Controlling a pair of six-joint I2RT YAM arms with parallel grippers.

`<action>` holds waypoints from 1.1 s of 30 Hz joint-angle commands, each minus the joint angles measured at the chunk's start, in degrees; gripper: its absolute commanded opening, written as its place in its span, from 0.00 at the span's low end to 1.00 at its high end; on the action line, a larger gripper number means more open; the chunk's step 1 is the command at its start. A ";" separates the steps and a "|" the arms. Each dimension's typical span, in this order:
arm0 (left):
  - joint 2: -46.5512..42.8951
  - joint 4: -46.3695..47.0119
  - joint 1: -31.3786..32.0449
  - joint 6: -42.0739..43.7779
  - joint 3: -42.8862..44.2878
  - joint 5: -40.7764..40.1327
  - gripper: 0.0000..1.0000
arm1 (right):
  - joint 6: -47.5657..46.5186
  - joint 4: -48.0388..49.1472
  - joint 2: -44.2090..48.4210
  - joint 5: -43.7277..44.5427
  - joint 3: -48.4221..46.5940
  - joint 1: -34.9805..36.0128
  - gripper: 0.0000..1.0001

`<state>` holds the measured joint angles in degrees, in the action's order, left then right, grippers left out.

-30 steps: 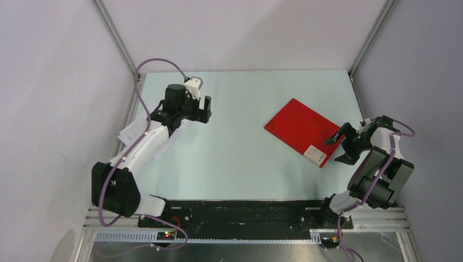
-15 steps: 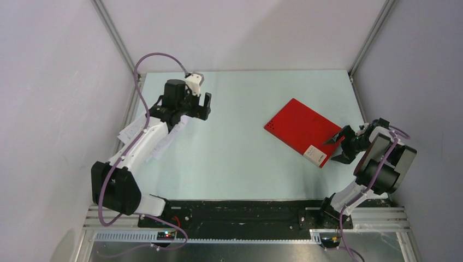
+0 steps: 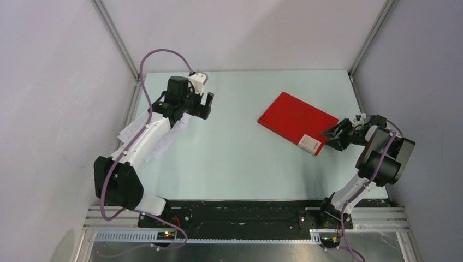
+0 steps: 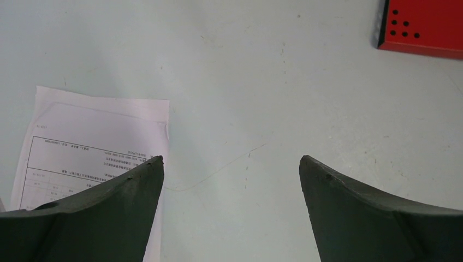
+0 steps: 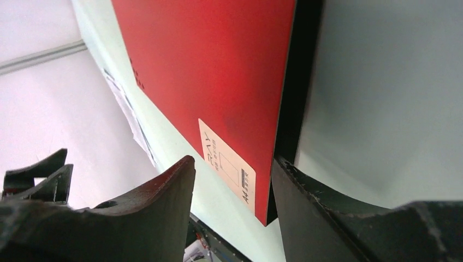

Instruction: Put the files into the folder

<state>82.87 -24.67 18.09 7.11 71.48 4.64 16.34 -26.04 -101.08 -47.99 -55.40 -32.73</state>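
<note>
The red folder (image 3: 295, 121) lies shut and flat on the right half of the table, its white label (image 3: 309, 144) at the near corner. My right gripper (image 3: 331, 139) is at that corner. In the right wrist view the folder's (image 5: 218, 71) edge sits between the jaws of the right gripper (image 5: 232, 164): one finger rests against the black edge and a gap shows on the labelled side. The files (image 3: 130, 132) lie at the far left, partly under my left arm. My left gripper (image 3: 207, 106) hovers open and empty just right of a printed sheet (image 4: 93, 136).
Grey walls and metal frame posts close in the table on the left, right and back. The folder's far corner with small holes (image 4: 404, 30) shows at the top right of the left wrist view. The arm bases stand on a black rail (image 3: 240, 215) at the near edge.
The right gripper has moved up to the folder's labelled corner and its jaws have narrowed around the edge. The folder has shifted slightly left and back. The left gripper has drifted a little farther back.
</note>
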 commanded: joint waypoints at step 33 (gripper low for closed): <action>3.34 -5.37 1.24 -3.07 4.96 -1.02 1.00 | -13.91 30.46 4.44 7.04 -4.09 29.42 0.00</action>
<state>85.32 -30.79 20.05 10.46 72.90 1.80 16.38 2.87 -105.36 -46.17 -61.69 -7.70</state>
